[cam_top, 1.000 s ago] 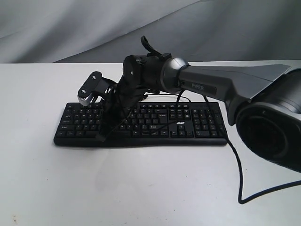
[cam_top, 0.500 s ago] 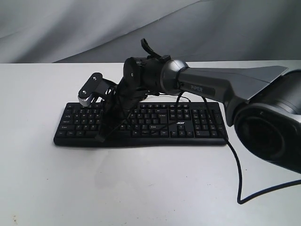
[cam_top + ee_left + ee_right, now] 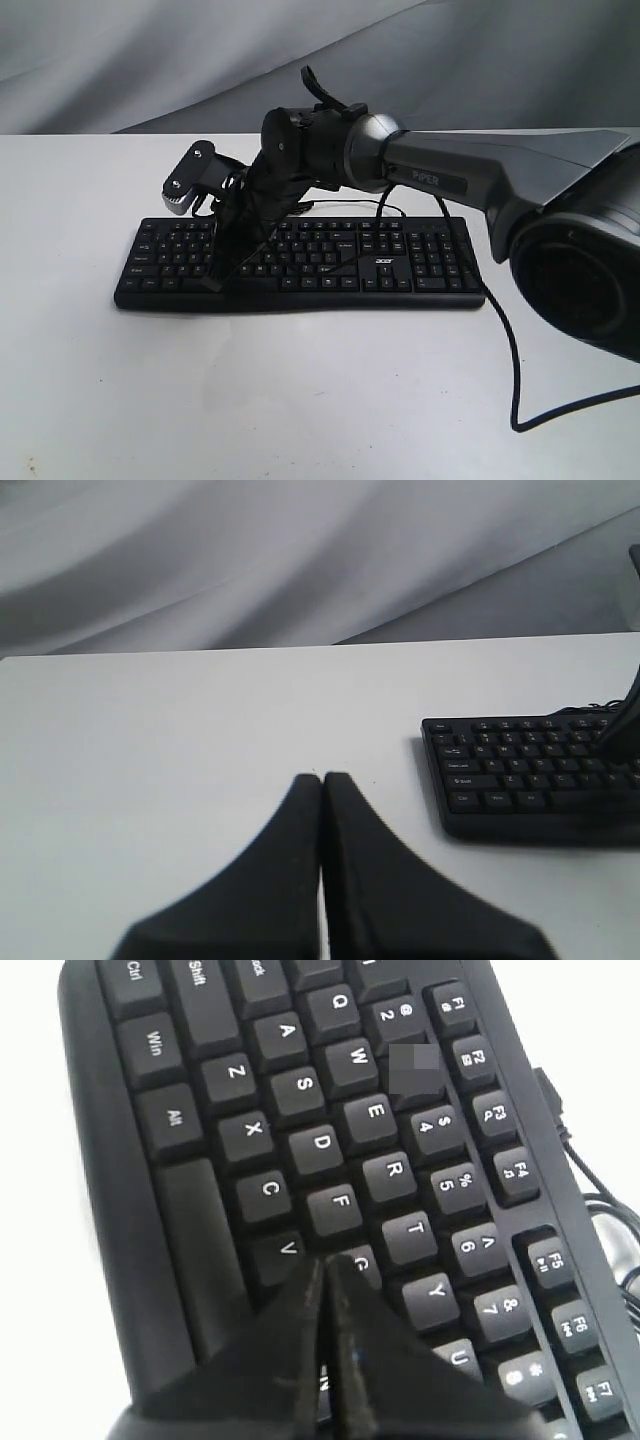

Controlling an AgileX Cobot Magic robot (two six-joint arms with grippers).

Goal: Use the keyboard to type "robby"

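Observation:
The black keyboard (image 3: pixel 380 262) lies flat across the middle of the white table, with its acer logo near the arrow keys. My right arm reaches across to the keyboard's left half. The right gripper (image 3: pixel 214 284) is shut with nothing in it and slants down. In the right wrist view the right gripper (image 3: pixel 327 1260) has its tips over the keyboard (image 3: pixel 330 1160), between the V and G keys. I cannot tell whether they touch a key. My left gripper (image 3: pixel 322 777) is shut and empty over bare table, well to the side of the keyboard (image 3: pixel 530 780).
A thin black cable (image 3: pixel 510 350) runs from the right arm over the table to the right front. The right arm's large black base (image 3: pixel 580 280) fills the right side. Grey cloth hangs behind the table's far edge.
The right wrist and its camera have risen a little, and the shut fingertips have lifted slightly over the keyboard's left half. The keyboard has not moved.

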